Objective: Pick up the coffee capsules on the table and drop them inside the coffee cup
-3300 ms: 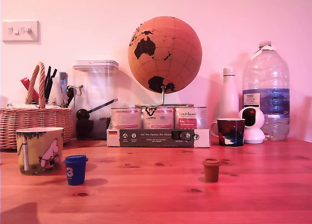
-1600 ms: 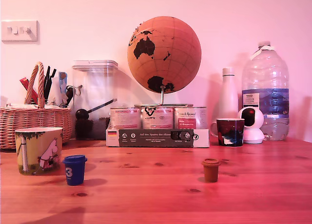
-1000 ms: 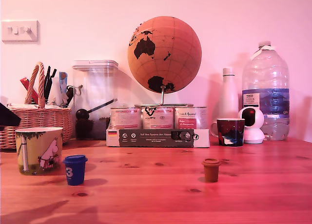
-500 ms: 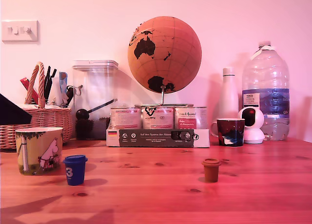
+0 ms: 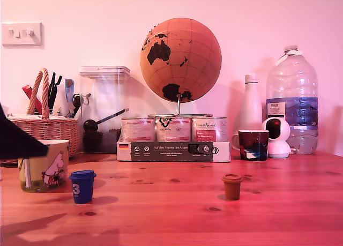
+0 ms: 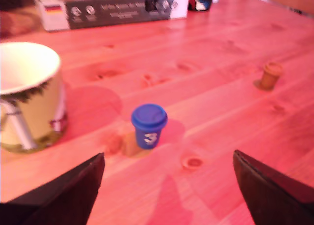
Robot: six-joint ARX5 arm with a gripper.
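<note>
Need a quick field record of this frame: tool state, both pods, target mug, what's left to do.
tool: open, empty, fingers wide apart above the wooden table
dark blue plastic pod with white "3": upright on table, ahead between the fingers, untouched
brown plastic pod: upright on table, toward exterior view's right, apart from everything
yellow-green mug with white cartoon figure: upright beside the blue pod, no pod visible in the pale inside that shows
remaining: both pods not yet picked

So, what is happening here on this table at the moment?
A robot arm is reaching in with its hand open and empty above the wooden table. The blue capsule stands just ahead of its fingers, beside the yellow-green cup. The brown capsule stands apart, toward the exterior view's right. Neither capsule is grasped or in the cup yet.
</note>
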